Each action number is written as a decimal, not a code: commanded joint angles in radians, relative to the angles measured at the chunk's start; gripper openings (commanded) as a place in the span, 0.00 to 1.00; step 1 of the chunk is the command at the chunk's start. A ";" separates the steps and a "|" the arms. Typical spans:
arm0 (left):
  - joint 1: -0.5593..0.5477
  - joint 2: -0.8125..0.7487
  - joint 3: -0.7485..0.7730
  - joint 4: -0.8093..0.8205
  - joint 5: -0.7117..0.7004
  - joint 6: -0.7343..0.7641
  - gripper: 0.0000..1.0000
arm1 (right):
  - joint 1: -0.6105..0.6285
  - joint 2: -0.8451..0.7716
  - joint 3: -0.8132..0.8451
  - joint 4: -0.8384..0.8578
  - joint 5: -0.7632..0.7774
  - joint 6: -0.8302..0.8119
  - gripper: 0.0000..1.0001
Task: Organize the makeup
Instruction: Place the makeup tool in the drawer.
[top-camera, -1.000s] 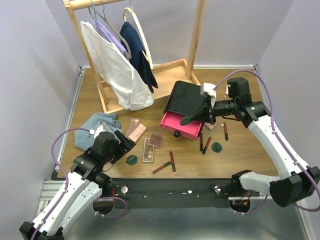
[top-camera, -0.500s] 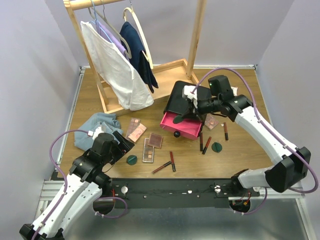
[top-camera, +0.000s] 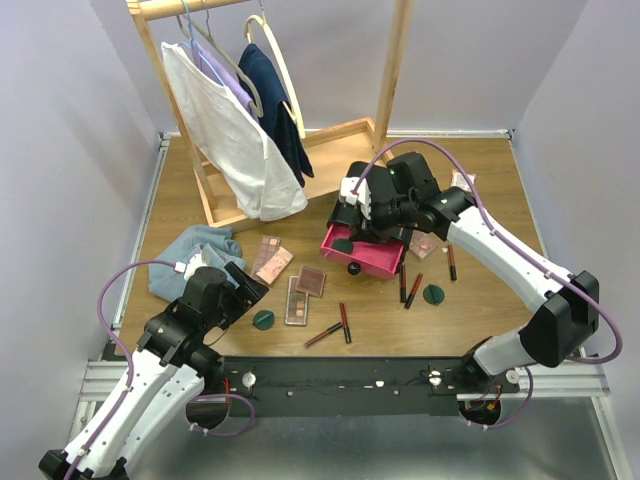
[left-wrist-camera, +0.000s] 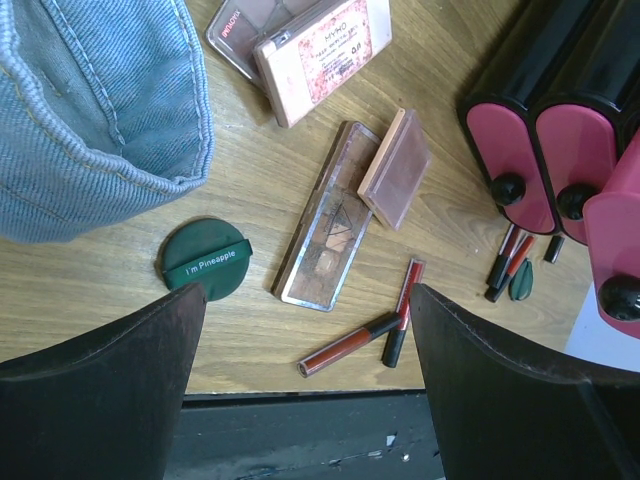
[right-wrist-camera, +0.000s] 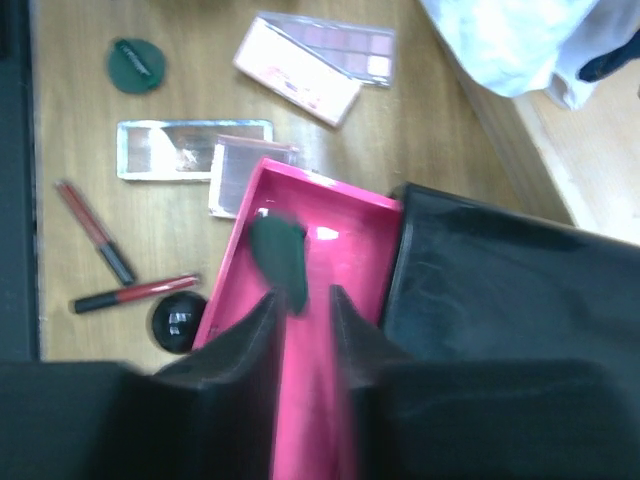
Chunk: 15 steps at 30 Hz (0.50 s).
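Note:
My right gripper (top-camera: 362, 222) (right-wrist-camera: 303, 295) hangs over the open pink drawer (top-camera: 372, 256) (right-wrist-camera: 335, 240) of the black box (top-camera: 368, 195), jaws a little apart. A round dark green compact (top-camera: 343, 243) (right-wrist-camera: 280, 258) lies blurred in the drawer just past the fingertips, free of them. My left gripper (top-camera: 243, 288) (left-wrist-camera: 310, 330) is open wide and empty above the table's front edge. Under it lie a green compact (left-wrist-camera: 205, 262), a long palette (left-wrist-camera: 330, 215), a blush case (left-wrist-camera: 395, 168) and two lip tubes (left-wrist-camera: 350, 345).
Two palettes (top-camera: 270, 257) lie beside the light blue cloth (top-camera: 195, 252). Right of the drawer are lip tubes (top-camera: 408, 285), another tube (top-camera: 451, 262), a green compact (top-camera: 433, 294) and a blush case (top-camera: 424, 245). A wooden clothes rack (top-camera: 145, 13) stands at the back.
My right gripper has swung left, from beside the box to over the open drawer, carrying the green compact. The compact has left the jaws and lies in the drawer. The left arm has not moved.

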 joint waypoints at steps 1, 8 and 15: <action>0.003 -0.013 -0.013 -0.017 -0.016 -0.006 0.92 | 0.005 0.016 0.020 0.066 0.102 0.028 0.51; 0.003 -0.019 -0.005 -0.046 0.023 -0.015 0.92 | 0.004 -0.007 0.071 0.115 0.174 0.124 0.74; 0.004 0.010 0.004 -0.086 0.064 -0.034 0.92 | -0.031 -0.094 0.100 0.198 0.296 0.282 0.83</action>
